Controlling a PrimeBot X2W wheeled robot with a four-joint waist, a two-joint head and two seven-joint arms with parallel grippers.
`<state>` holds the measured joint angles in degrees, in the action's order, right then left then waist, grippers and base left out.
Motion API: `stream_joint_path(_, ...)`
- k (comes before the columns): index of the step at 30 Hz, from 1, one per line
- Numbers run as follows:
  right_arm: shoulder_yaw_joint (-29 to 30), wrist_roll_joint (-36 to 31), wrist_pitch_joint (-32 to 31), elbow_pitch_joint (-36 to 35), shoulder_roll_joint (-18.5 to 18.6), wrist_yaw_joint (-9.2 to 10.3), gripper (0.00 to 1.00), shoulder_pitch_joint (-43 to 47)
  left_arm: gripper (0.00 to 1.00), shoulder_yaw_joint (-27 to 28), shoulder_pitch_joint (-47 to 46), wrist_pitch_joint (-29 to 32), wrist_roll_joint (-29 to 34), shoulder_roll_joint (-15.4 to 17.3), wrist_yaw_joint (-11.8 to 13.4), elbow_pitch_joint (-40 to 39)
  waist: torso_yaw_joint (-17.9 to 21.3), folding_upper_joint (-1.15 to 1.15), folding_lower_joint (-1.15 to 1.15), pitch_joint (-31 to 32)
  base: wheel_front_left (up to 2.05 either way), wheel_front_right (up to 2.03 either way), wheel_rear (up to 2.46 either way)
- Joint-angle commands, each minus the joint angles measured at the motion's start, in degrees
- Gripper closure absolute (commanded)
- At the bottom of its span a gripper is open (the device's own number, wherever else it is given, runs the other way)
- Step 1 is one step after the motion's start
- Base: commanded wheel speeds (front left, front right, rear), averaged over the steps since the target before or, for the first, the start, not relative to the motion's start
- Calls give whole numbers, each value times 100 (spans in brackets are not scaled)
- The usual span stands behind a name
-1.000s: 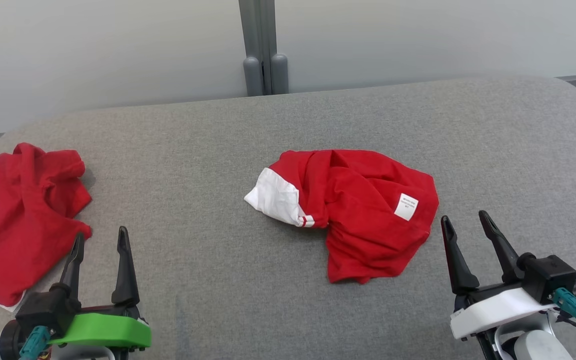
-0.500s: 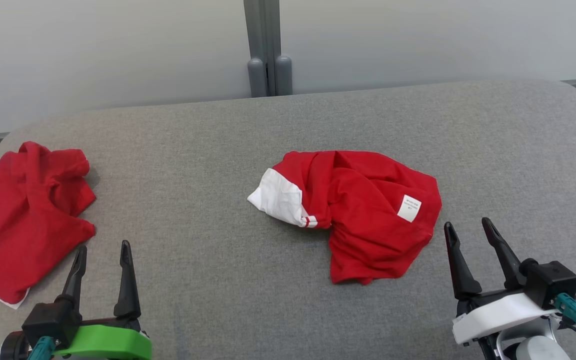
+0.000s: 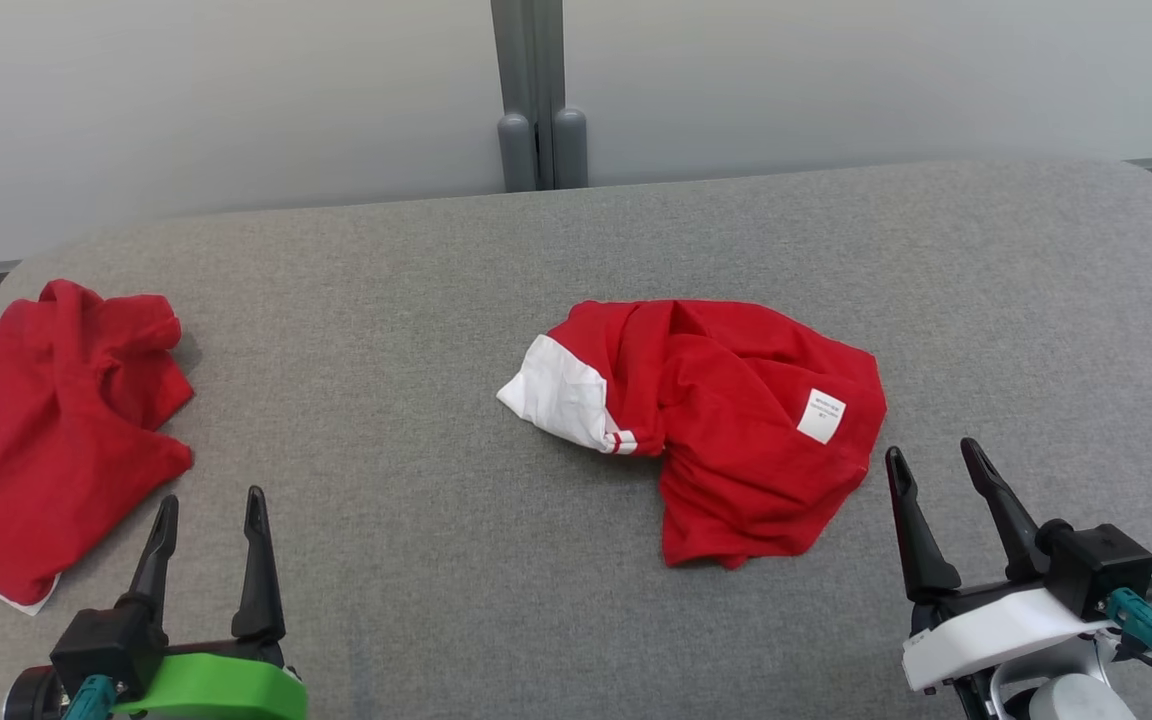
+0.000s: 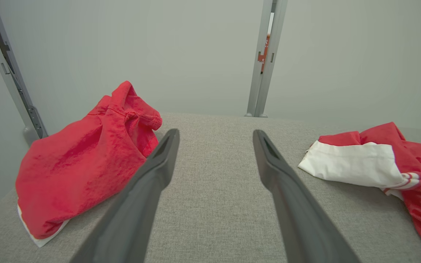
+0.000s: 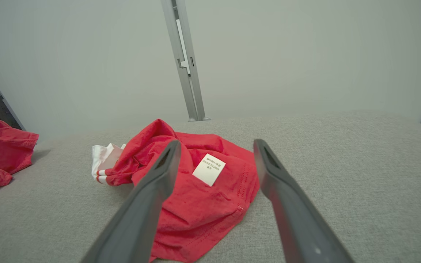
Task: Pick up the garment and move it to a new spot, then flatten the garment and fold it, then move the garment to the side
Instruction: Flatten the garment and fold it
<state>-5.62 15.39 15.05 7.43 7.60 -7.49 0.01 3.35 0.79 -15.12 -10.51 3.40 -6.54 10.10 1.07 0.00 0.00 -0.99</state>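
grey table top; garment [image 3: 736,470] label [image 3: 822,416] illegible; left end effector [image 3: 212,497], right end effector [image 3: 932,448] wide

The garment [image 3: 726,430] is bunched on itself, so its folds hide most of the cloth and I can't tell its cut. The print on its white label [image 3: 821,416] is too small to read. From the right wrist, one finger of the right gripper [image 5: 216,142] covers part of the red cloth. On the left, the second red garment [image 3: 46,440] runs off the head view's edge. The bodies of the left gripper [image 3: 212,496] and the right one are cut off along the near edge. The far post [image 3: 539,90] loses its top. In its gap, a reddish piece [image 4: 263,54] is too small to make out.
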Motion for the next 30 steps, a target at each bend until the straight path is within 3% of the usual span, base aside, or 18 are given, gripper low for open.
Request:
stream_joint_path(1,-2,16,19,14,11,0,0,42,0,23,81,-5,26,-1,-20,19,4,0,0,-2,0,0,0)
stream_joint_path(12,-28,30,19,43,10,0,0,14,0,-44,-25,-5,71,-23,-51,125,24,0,0,5,0,0,0)
stream_joint_path(20,-156,70,19,72,28,0,0,-157,0,-833,-932,-5,236,0,-89,522,283,0,0,-146,0,0,0)
stream_joint_path(30,-159,147,19,104,2,0,0,-355,0,-1928,-2247,-5,82,-6,-94,1522,929,0,0,-519,0,0,0)
